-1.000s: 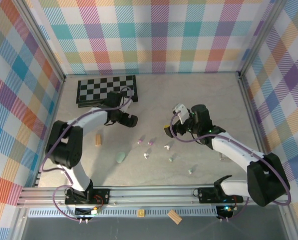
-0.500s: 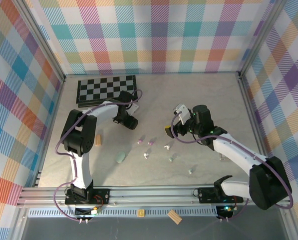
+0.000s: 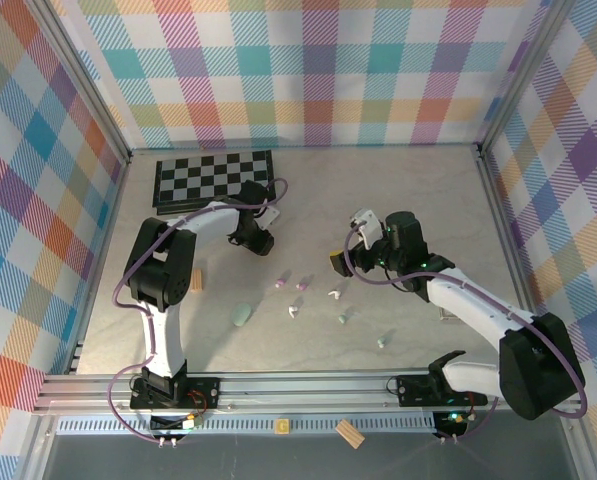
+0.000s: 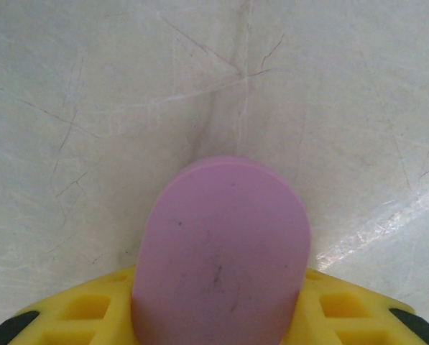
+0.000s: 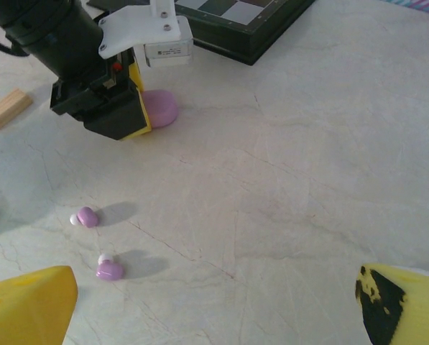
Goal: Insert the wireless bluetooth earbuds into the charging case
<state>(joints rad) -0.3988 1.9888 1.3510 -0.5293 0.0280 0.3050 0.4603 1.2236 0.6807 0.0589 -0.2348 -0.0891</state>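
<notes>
— Which step are you on?
— Securing a case. My left tool [image 5: 136,100] straddles the purple case [image 4: 221,251] just left of mid-table [image 3: 398,190], beside the chessboard [image 3: 214,178]. I cannot tell if it grips yet. My right tool [image 5: 214,305] gapes wide.
— And the earbuds?
— The earbuds [image 3: 302,286] lie loose mid-table. Next, I reckon, I need a firm hold on the case.

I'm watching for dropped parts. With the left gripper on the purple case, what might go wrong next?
The left gripper pinches only one end of the purple charging case, so it may pivot or slip when lifted. The purple earbuds lie loose and tiny; the wide-open right gripper might knock them away.
</notes>
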